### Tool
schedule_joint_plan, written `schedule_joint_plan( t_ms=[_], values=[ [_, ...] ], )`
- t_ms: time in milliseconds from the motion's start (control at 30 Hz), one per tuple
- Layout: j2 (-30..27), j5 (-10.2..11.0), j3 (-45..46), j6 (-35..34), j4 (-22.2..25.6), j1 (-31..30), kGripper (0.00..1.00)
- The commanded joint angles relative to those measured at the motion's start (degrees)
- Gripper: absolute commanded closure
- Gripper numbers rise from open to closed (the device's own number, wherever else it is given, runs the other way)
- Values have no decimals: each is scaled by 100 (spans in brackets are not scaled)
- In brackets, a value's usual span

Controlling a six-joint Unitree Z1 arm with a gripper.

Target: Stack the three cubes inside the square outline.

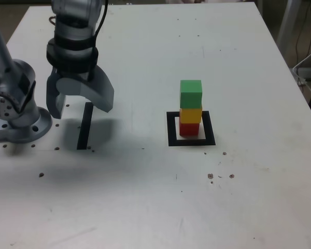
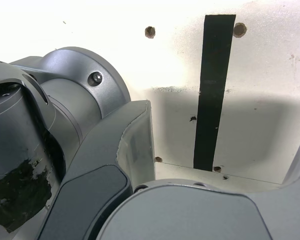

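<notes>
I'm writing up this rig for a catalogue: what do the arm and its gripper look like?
The arm is matte silver-grey metal with black bands at a joint and a black cable along it. The gripper has two broad, curved grey jaws. The wrist view shows a round screw head and scuffed black tape.

Exterior view overlooks the table (image 1: 145, 197); wrist view hovers close, sharing the tape strip (image 2: 212, 90).

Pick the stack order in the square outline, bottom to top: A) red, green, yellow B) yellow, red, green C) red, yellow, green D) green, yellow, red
C: in the exterior view the red cube sits lowest inside the square outline, the yellow cube rests on it, and the green cube is on top.
</notes>
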Motion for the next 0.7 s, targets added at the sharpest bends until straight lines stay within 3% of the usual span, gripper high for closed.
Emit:
schedule_joint_plan(
  t_ms=[0,667],
  values=[
    [-62,-8,-14,11,43,5,0],
    [-126,1,-30,17,65,5,0]
  ],
)
